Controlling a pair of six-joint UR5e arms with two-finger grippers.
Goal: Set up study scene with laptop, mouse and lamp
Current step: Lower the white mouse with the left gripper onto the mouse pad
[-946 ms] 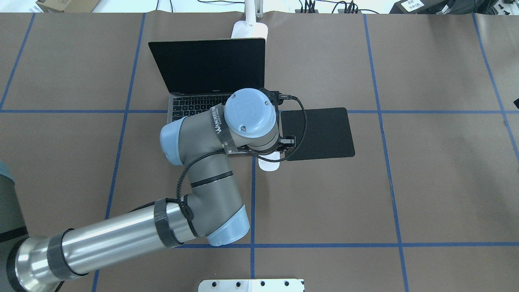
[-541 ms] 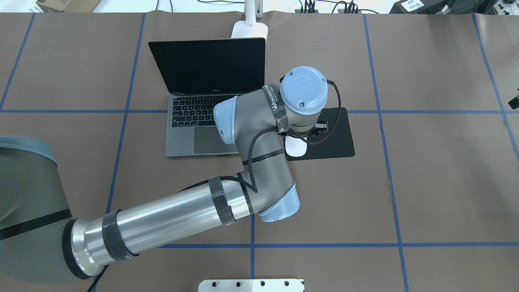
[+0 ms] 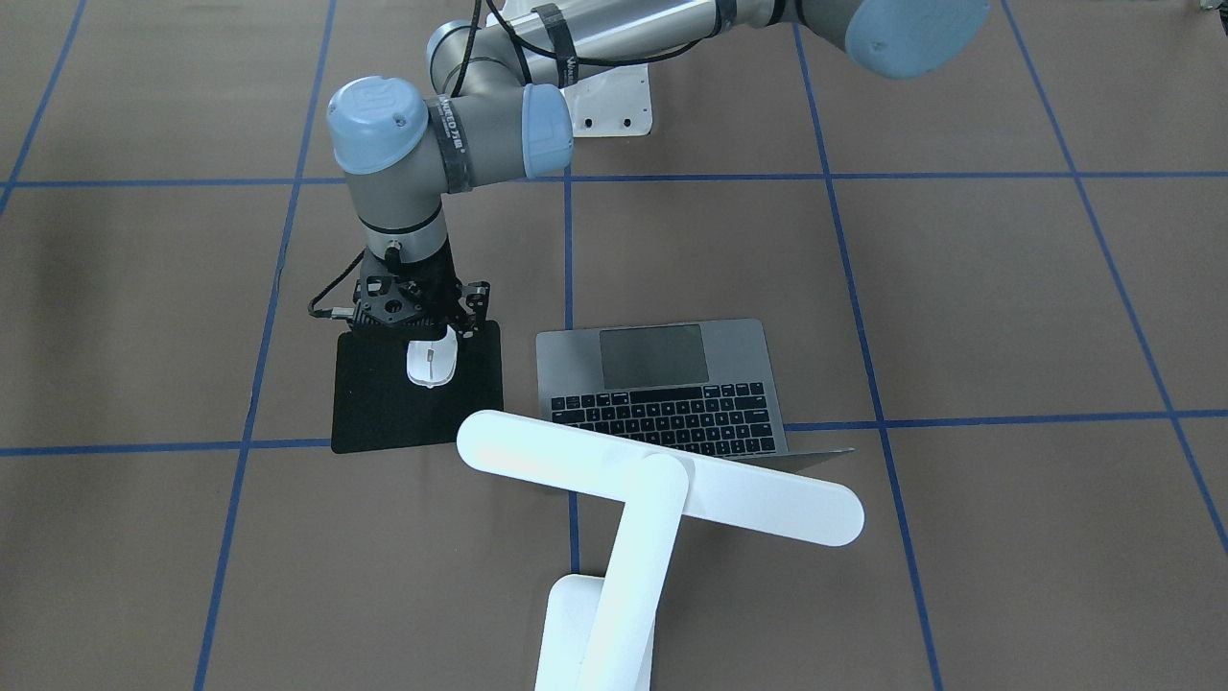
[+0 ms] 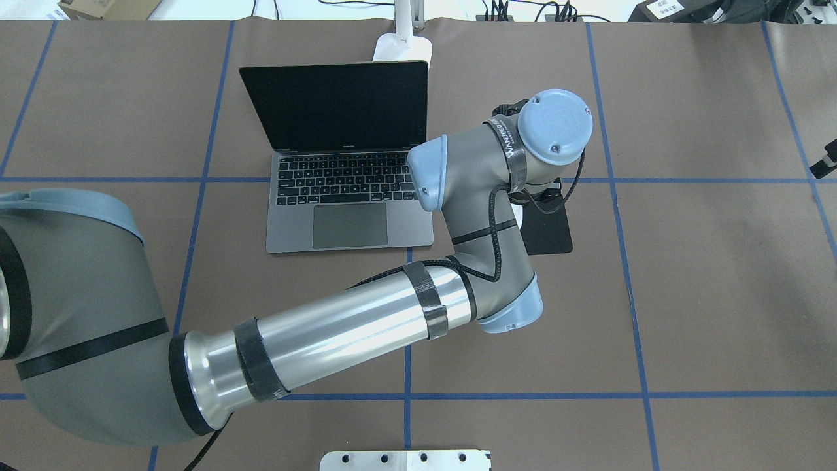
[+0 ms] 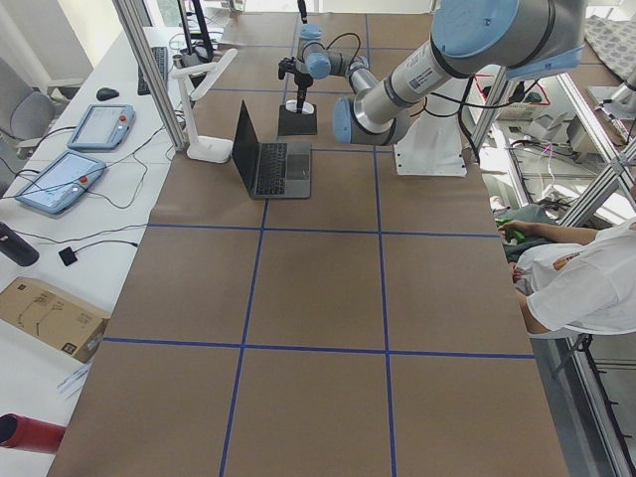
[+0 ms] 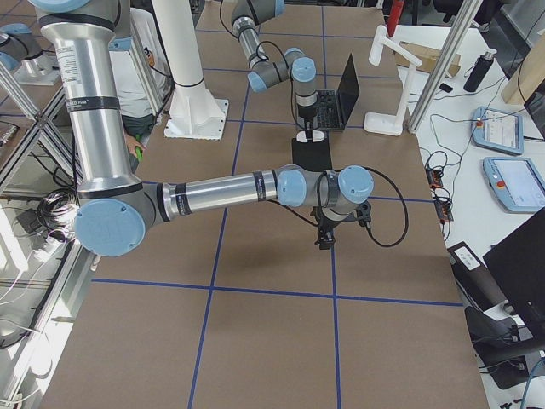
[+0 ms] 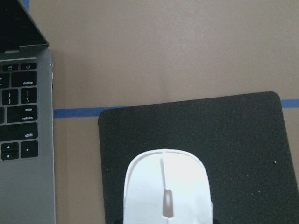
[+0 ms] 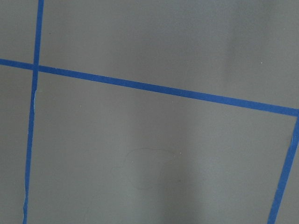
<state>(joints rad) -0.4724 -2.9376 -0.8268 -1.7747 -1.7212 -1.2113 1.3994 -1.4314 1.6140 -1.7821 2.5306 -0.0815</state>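
The grey laptop (image 4: 350, 209) stands open at mid-table, screen dark; it also shows in the front view (image 3: 662, 384). The white lamp (image 3: 662, 480) stands behind it, its bar head over the laptop's lid, its base (image 4: 402, 47) at the far edge. My left gripper (image 3: 432, 336) is shut on the rear of the white mouse (image 3: 432, 369), held well above the black mat (image 3: 384, 413). The left wrist view shows the mouse (image 7: 167, 191) over the mat (image 7: 224, 130). My right gripper (image 6: 325, 232) hangs low over bare paper; I cannot tell whether it is open.
A white bolted mount plate (image 4: 405, 460) sits at the near table edge. Blue tape lines grid the brown paper. The left arm's elbow (image 4: 503, 307) hangs over the table in front of the mat. A person (image 5: 576, 278) sits beside the table in the left view.
My left arm has carried the mouse to the right and farther from the robot, from the bare paper at the mat's near left corner to over the mat's middle.
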